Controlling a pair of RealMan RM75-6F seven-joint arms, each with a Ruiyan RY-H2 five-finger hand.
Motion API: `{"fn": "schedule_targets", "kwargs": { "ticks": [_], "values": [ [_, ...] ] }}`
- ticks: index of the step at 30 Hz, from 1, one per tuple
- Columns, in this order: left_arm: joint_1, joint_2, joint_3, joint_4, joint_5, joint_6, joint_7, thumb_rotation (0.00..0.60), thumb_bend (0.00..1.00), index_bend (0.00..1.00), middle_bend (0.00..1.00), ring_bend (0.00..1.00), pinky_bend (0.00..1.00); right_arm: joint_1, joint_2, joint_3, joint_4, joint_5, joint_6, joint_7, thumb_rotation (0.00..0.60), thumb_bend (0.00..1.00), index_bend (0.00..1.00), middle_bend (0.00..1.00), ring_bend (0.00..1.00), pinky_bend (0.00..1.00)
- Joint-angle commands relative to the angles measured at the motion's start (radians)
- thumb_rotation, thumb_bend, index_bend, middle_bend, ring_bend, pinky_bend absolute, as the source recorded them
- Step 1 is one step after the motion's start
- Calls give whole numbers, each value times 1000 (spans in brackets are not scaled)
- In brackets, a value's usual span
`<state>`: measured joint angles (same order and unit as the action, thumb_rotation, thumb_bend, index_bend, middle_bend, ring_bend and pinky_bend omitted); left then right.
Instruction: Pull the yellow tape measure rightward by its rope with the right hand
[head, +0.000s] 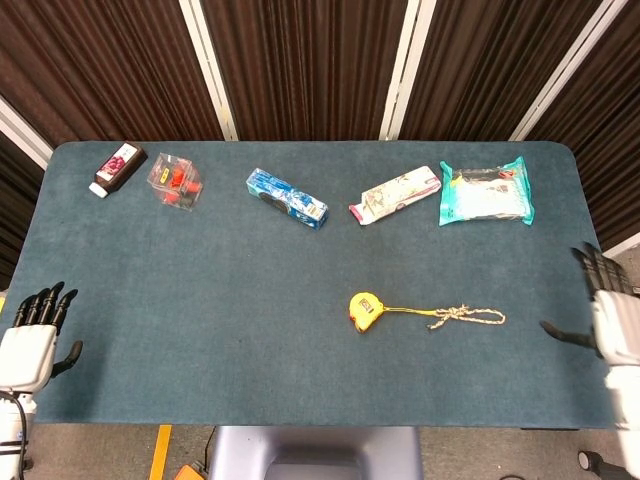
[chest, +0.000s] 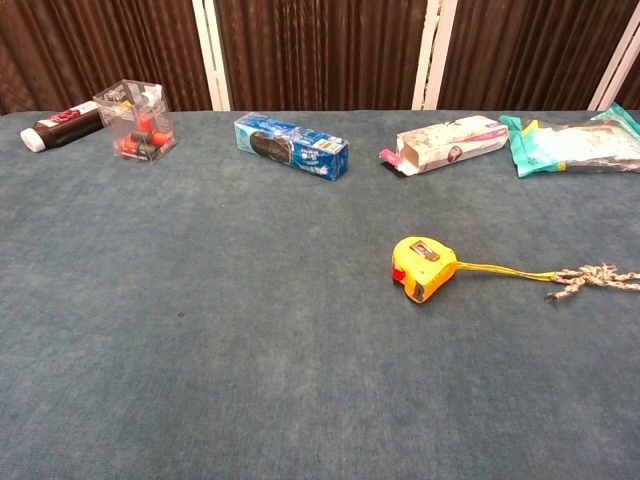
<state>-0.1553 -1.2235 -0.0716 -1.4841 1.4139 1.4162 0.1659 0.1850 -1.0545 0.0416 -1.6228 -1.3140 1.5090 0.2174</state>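
The yellow tape measure (head: 364, 310) (chest: 421, 266) lies on the blue table, right of centre. Its rope (head: 465, 317) (chest: 585, 277) trails rightward, slack and knotted, flat on the cloth. My right hand (head: 612, 320) hovers past the table's right edge, fingers spread, holding nothing, well clear of the rope's end. My left hand (head: 32, 340) rests open off the front left corner. Neither hand appears in the chest view.
Along the back stand a dark bottle (head: 118, 168), a clear box of red pieces (head: 175, 181), a blue box (head: 287, 198), a white patterned carton (head: 394, 194) and a teal packet (head: 486, 194). The table's right edge (head: 590, 240) runs beside my right hand.
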Motion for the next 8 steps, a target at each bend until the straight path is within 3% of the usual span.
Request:
{"fn": "schedule_targets", "kwargs": {
  "ticks": [1,8],
  "values": [
    [0,0,2,-4,4,1,4,600,373,98,0,0,98,-93,-54,-22,114,-58,85,107,600,73,132,82,28,0],
    [1,4,5,-15,16,10,1,600,374,98,0,0,98,-114,-45,-19,153,-75,57,133,600,90,159,82,29,0]
  ]
}}
